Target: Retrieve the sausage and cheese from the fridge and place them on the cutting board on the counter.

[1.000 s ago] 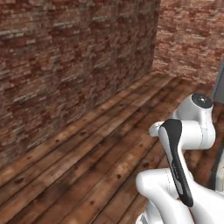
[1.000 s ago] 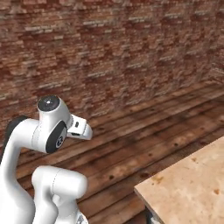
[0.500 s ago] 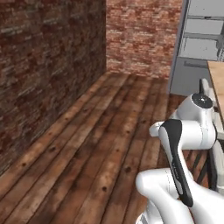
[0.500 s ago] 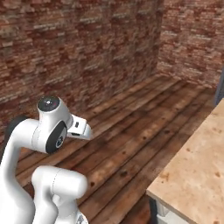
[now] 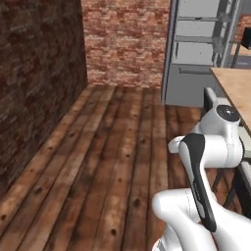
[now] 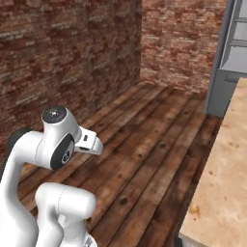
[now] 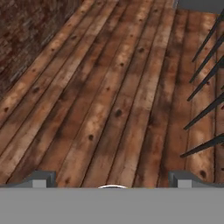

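Toward 1 o'clock in the left base view, fridge (image 5: 198,51) standing open against the brick back wall (image 5: 125,41), pale grey shelves and drawer showing inside; sausage and cheese too small to tell. Just to the right, at 3 o'clock, light tan desk (image 5: 238,88) running forward from beside the fridge; same desk (image 6: 222,169) at 4 o'clock in the right base view. Between them and the side brick wall (image 6: 67,53), bare wooden plank floor (image 7: 109,87). Hand (image 7: 111,181) spread wide over the planks, fingertips (image 7: 41,180) well apart, nothing held
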Controlling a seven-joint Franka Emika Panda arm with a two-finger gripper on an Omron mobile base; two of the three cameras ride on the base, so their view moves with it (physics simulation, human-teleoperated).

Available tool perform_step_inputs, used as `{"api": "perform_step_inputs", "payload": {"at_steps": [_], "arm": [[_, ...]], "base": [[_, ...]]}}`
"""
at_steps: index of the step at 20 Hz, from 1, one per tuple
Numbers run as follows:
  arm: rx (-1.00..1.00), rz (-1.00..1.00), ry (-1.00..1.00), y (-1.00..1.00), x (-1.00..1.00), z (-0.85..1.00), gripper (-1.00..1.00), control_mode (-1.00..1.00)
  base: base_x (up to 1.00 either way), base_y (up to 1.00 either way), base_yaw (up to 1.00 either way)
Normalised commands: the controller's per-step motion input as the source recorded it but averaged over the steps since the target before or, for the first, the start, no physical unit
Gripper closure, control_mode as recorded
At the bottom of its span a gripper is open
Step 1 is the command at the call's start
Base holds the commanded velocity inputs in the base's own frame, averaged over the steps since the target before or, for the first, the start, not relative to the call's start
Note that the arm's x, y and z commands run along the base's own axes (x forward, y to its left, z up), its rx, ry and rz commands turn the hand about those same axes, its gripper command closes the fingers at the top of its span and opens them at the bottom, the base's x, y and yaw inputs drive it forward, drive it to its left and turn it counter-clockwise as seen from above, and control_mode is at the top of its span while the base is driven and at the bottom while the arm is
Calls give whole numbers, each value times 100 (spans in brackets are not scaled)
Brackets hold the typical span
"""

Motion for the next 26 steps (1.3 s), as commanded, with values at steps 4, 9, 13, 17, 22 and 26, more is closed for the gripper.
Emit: {"api": "perform_step_inputs", "payload": {"at_steps": [4, 9, 13, 17, 22, 26], "arm": [[0, 0, 0, 0, 0, 0, -100, 100], [0, 0, 0, 0, 0, 0, -100, 100], [0, 0, 0, 0, 0, 0, -100, 100], [0, 0, 0, 0, 0, 0, -100, 100], [0, 0, 0, 0, 0, 0, -100, 100], [0, 0, 0, 0, 0, 0, -100, 100]], "base": [[81, 27, -17], [87, 22, -9], [86, 12, -6], [79, 14, -14], [76, 15, -19], [72, 15, -22]]}}
